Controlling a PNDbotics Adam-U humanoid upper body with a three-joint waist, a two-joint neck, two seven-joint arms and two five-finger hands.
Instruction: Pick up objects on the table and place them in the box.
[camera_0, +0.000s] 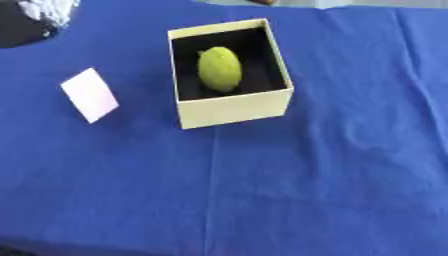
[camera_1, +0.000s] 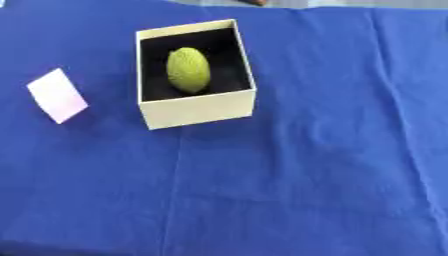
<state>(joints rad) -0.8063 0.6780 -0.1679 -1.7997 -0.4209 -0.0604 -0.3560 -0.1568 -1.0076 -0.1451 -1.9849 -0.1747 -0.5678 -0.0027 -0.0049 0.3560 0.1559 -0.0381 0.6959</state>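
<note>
A blue cloth (camera_0: 332, 165) covers the whole table. On it stands an open cream box (camera_0: 234, 107) with a dark inside, and a yellow-green oval fruit (camera_0: 219, 69) lies in it. Left of the box, apart, lies a pale card (camera_0: 90, 95). Neither hand shows, so I cannot tell their state.

Even, fairly bright light is falling across the blue tablecloth (camera_0: 332, 165), giving no glare. The cream box (camera_0: 234, 107) is casting only a faint, soft shadow onto the cloth on its left and near sides, and its black interior is staying dark around the yellow-green oval fruit (camera_0: 219, 68). The pale card (camera_1: 58, 95) is throwing a slight shadow to its right. Everything is looking soft and blurred, edges smearing slightly throughout.
</note>
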